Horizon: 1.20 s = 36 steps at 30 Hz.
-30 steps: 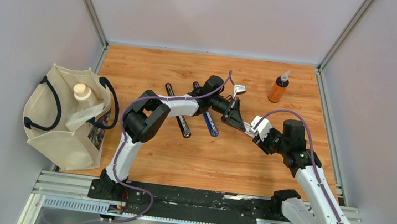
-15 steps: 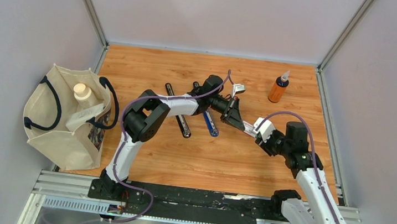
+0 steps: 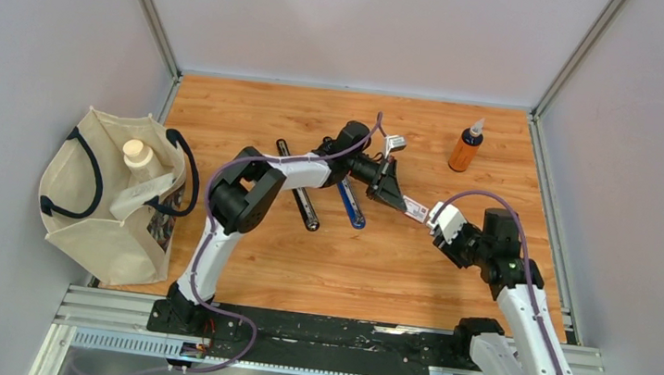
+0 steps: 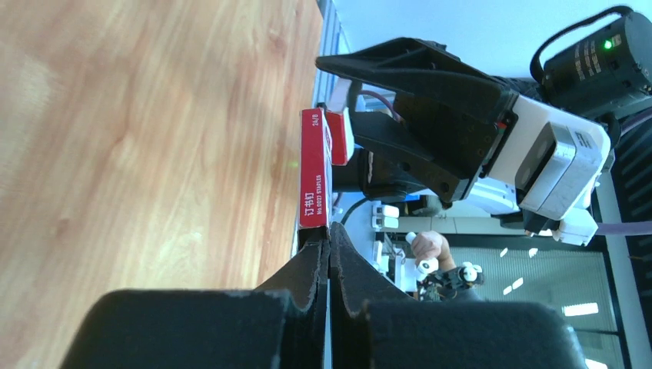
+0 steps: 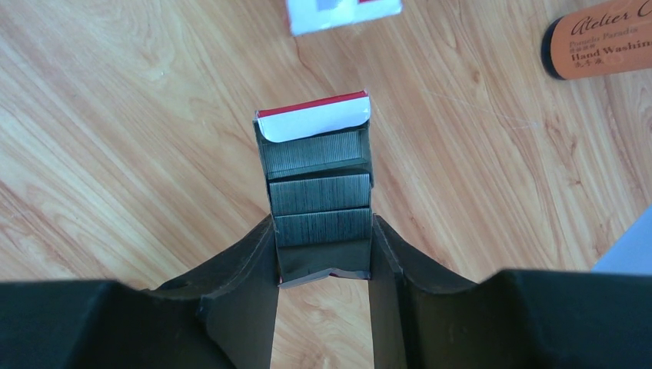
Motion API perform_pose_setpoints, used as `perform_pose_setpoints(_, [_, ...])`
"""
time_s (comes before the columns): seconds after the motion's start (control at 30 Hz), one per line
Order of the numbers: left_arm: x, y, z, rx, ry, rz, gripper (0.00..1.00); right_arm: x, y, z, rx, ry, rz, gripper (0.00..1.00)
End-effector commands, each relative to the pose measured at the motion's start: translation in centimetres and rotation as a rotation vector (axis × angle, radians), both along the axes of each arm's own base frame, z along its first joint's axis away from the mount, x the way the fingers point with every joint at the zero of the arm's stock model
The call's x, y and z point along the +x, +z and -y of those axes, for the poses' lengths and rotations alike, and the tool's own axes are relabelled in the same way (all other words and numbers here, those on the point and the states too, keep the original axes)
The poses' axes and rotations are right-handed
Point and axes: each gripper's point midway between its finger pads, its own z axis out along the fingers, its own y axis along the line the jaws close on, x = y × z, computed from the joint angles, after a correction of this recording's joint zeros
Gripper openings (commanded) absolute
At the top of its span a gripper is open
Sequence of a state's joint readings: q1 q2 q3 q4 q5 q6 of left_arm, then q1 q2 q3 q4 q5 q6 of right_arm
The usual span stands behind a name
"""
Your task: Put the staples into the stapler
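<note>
Fingers of the left gripper and the right gripper are close together, down-left of the orange plastic bottle with a nozzle cap. Between them sits the small white-and-pink staple box. The tiny silver-white object left of that bottle is the camera on the left gripper.

From the left wrist, the black fingertips are pressed fully together on the near edge of the flat red cardboard sleeve, seen edge-on. Its far end is clear of the other gripper.

From the right wrist, the pads clamp the long sides of the open cardboard tray, which shows three grey staple strips and a white end flap. The bottle is cut off at upper right, and a white scrap at the top edge is cropped.

Likely handling: the card is light and crushes easily. The strips look brittle and loose, so keep the tray level and lift one strip by its long sides.
</note>
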State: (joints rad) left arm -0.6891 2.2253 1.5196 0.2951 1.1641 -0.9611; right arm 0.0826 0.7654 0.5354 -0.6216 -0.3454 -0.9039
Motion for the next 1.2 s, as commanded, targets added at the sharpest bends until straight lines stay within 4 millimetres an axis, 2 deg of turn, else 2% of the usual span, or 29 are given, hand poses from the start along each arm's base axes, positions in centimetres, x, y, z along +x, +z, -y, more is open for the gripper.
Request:
perform_pose_setpoints(0.0, [1.8,-0.2,0.4,-0.01,0.013,0.034,0.01,-0.5,-0.3,0.8,-0.038,0.002,-0.007,0.4])
perform_pose_setpoints(0.17, [3.7,-0.8,1.5,-0.005,0.021,0.044,0.02,-0.9,-0.6,0.7,-0.035,0.012,-0.029,0.4])
perform_pose_setpoints(0.2, [4.2,-0.7,1.9,-0.011,0.022,0.051,0.05,-0.9,-0.6,0.6,-0.03,0.014,-0.028,0.4])
perform_pose_setpoints(0.23, [4.8,-0.7,2.2,-0.01,0.025,0.05,0.11,-1.0,-0.5,0.5,-0.026,0.018,-0.03,0.4])
perform_pose_setpoints(0.4, [6.3,-0.9,2.7,-0.007,0.048,0.032,0.61,-1.1,-0.4,0.3,-0.015,0.025,-0.039,0.4])
perform_pose_setpoints(0.47, [6.5,-1.1,2.4,0.006,0.056,0.034,0.74,-1.2,-0.3,0.1,-0.012,0.032,-0.044,0.4])
perform_pose_setpoints(0.7, [7.2,-1.5,0.8,0.099,0.127,0.081,0.78,-1.1,0.5,-0.4,0.012,0.047,-0.041,0.41])
perform_pose_setpoints(0.93, [8.9,-0.1,-0.6,0.25,0.228,0.244,0.8,-1.1,0.9,-0.4,0.021,0.04,-0.032,0.41])
perform_pose_setpoints(1.1, [9.9,1.6,0.1,0.238,0.23,0.297,0.82,-1.1,1.0,-0.5,0.028,0.042,-0.029,0.41])
perform_pose_setpoints(1.17, [10.5,1.5,-0.7,0.329,0.241,0.347,0.82,-1.2,1.1,-0.6,0.031,0.044,-0.033,0.41])
